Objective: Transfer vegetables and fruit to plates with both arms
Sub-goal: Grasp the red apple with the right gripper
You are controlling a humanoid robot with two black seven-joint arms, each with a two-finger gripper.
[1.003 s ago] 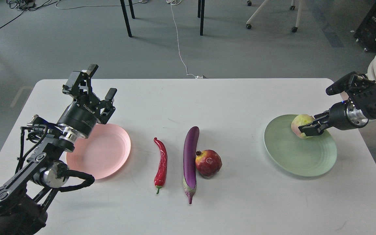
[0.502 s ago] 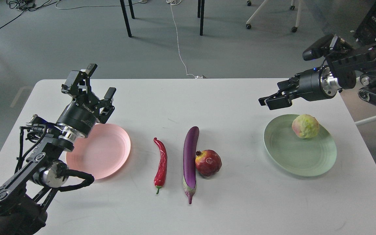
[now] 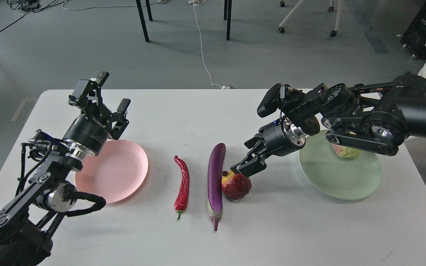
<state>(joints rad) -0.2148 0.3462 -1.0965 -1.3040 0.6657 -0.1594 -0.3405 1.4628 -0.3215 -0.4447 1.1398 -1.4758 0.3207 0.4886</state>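
The dark red pomegranate [image 3: 236, 187] lies mid-table against the purple eggplant [image 3: 215, 177]. The red chili pepper [image 3: 182, 184] lies left of them. My right gripper [image 3: 247, 158] is open just above and right of the pomegranate, its lower finger close to the top of the fruit. The yellow-green fruit [image 3: 346, 152] sits on the pale green plate [image 3: 337, 181], mostly hidden behind my right arm. My left gripper [image 3: 113, 92] is open and empty, raised over the back left rim of the pale pink plate [image 3: 118, 173], which holds nothing.
The white table [image 3: 198, 118] ends close behind the grippers. Beyond it are a grey floor, black table legs [image 3: 142, 20], a white cable [image 3: 202, 51] and chair casters. My right arm's links span over the green plate's back edge.
My right arm let go of the yellow-green fruit on the green plate, rose, then swung left and down to the pomegranate. My left arm has hardly moved.
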